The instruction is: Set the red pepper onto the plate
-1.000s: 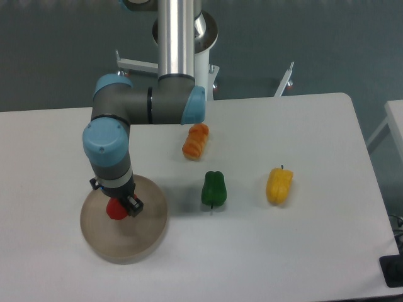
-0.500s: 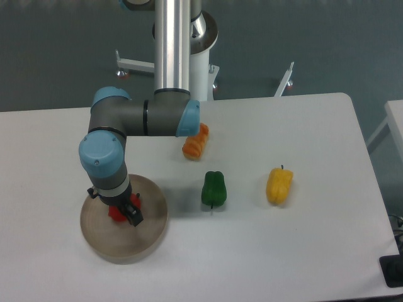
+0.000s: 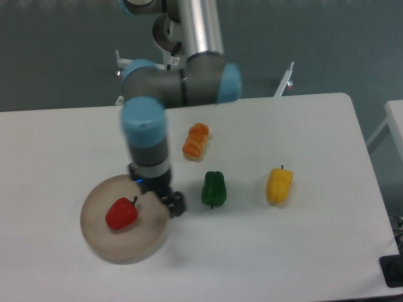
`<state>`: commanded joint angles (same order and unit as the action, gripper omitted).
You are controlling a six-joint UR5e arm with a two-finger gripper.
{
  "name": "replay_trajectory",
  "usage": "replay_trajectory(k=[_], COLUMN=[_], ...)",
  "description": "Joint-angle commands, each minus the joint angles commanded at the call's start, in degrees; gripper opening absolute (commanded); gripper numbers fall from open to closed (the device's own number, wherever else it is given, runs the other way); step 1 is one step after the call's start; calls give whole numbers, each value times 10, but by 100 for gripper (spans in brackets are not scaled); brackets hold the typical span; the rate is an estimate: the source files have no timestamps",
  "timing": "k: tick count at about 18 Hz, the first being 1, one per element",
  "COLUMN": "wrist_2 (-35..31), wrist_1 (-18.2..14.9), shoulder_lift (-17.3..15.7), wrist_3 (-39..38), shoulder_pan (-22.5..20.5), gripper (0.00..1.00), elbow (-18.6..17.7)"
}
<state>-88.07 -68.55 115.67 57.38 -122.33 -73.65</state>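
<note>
1. The red pepper [image 3: 121, 214] lies on the plate [image 3: 101, 242], left of the plate's centre, with its dark stem pointing up and to the right.
2. The plate sits on the white counter [image 3: 302, 251] at its front-left area.
3. The gripper [image 3: 165, 200] hangs over the right rim of the plate, just beside the red pepper and apart from it.
4. The fingers [image 3: 175, 204] hold nothing. The view is blurred and partly hidden by the wrist, but the fingers stand wide open.
5. The green pepper [image 3: 213, 188] lies on the counter just right of the gripper, clear of the plate.
6. The yellow pepper [image 3: 279, 185] lies further right, well apart from the green pepper.
7. The orange-brown bread roll lies behind the green pepper, near the arm [image 3: 146, 135].
8. The arm reaches down from a grey column at the back of the counter.
</note>
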Motion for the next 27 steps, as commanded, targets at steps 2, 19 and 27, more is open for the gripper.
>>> replay_trajectory(k=[2,19,27], wrist_2=[-1,-10,-9], wrist_1=[-30,-132,-134], shoulder_lift=[-10,-19,-18], wrist_3=[48,355,353], shoulder_pan=[-25,-150,-156], gripper=[100,100,100], elbow=[-1,-23,-23])
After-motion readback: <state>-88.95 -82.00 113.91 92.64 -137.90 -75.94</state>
